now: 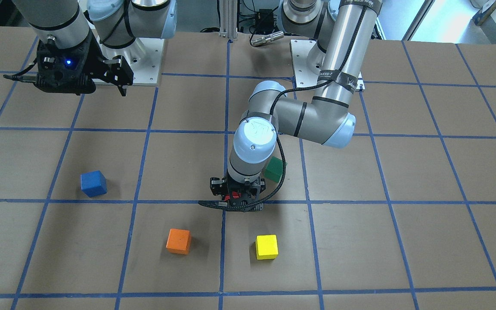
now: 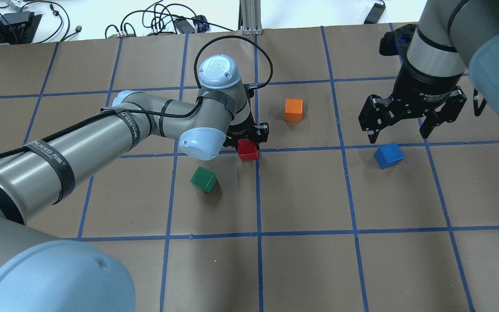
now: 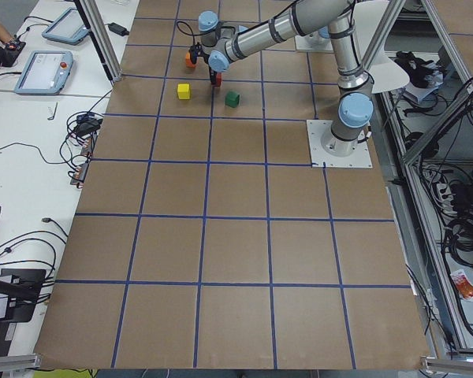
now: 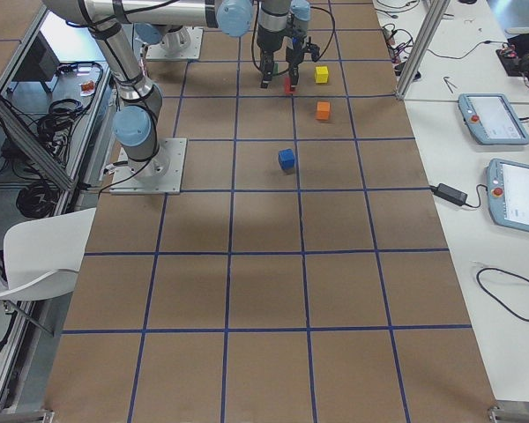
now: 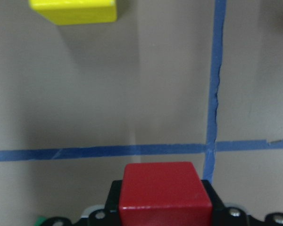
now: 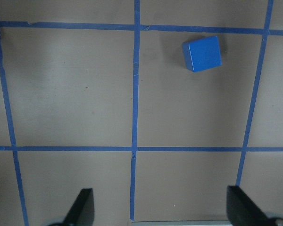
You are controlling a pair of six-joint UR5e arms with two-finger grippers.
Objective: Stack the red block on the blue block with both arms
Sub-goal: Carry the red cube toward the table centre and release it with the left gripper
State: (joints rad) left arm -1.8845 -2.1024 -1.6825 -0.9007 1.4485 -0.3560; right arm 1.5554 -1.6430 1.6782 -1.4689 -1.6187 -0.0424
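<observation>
The red block (image 5: 165, 193) sits between the black fingers of my left gripper (image 2: 247, 145), low over the table at a crossing of blue tape lines; the gripper is opening around it. The block also shows in the overhead view (image 2: 247, 151), and as slivers under the wrist in the front view (image 1: 230, 197). The blue block (image 2: 388, 155) lies alone on the table. My right gripper (image 2: 399, 135) hangs open and empty above the table, just behind the blue block. In the right wrist view the blue block (image 6: 203, 53) lies ahead of the spread fingers (image 6: 82, 207).
A green block (image 2: 204, 179) lies close beside the left arm's wrist. An orange block (image 2: 293, 109) and a yellow block (image 1: 267, 246) lie just beyond the left gripper. The table (image 2: 301, 260) is brown paper with a blue tape grid.
</observation>
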